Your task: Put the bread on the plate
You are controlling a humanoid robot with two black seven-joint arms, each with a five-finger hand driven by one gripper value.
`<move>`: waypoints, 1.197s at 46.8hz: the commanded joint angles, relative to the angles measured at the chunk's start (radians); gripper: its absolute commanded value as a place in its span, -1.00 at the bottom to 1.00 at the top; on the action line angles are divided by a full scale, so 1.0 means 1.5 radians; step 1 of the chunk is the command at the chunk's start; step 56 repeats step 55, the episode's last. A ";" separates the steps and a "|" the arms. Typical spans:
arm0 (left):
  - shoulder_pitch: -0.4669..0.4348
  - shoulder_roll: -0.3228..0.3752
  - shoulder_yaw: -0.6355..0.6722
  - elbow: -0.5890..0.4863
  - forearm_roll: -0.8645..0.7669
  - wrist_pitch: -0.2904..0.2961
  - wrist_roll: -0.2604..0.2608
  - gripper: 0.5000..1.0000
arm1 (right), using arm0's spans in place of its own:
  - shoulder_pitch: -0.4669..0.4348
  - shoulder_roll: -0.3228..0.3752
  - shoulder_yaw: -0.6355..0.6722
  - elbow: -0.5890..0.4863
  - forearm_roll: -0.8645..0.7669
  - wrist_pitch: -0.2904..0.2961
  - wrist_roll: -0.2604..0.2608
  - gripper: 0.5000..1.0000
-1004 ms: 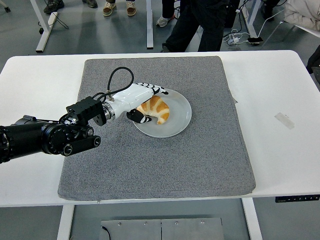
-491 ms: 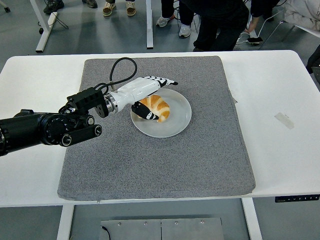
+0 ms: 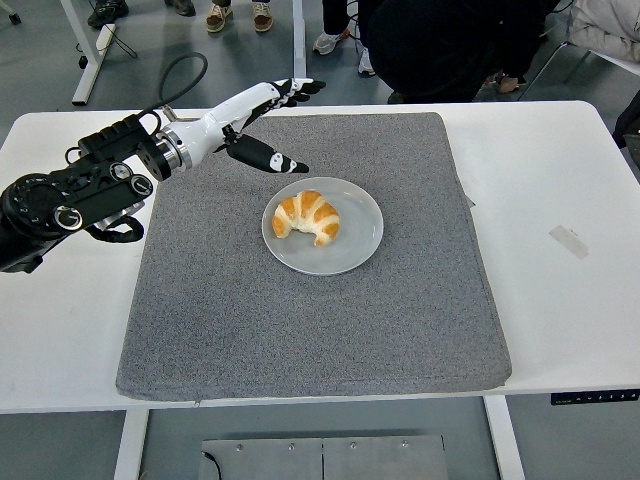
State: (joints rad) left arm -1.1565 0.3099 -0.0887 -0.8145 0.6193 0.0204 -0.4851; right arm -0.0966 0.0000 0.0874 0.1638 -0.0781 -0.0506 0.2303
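Note:
A golden croissant (image 3: 308,217) lies on a round grey plate (image 3: 356,243) in the middle of the grey mat (image 3: 320,320). My left hand (image 3: 272,125) is raised above the mat's far left part, up and left of the plate. Its fingers are spread and hold nothing. It is well apart from the bread. My right arm is out of view.
The mat covers most of the white table (image 3: 560,300). A small clear strip (image 3: 569,241) lies on the table at the right. A person in dark clothes (image 3: 440,45) stands bent over at the far edge. Table legs and feet show on the floor behind.
My left hand has let go of the croissant and lifted up and back to the left, off the plate. The croissant stays on the plate. The person has leaned closer.

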 commanded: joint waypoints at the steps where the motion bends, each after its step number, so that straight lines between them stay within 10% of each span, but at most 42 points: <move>1: 0.018 0.007 -0.031 0.003 -0.062 0.001 0.001 0.83 | 0.000 0.000 0.000 0.000 0.000 0.000 0.000 1.00; 26: 0.147 -0.062 -0.268 0.117 -0.292 -0.018 0.007 0.84 | 0.000 0.000 0.000 0.000 0.000 0.000 0.000 1.00; 56: 0.169 -0.125 -0.423 0.286 -0.440 -0.184 0.038 0.85 | 0.006 0.000 0.002 0.006 0.000 0.002 0.000 1.00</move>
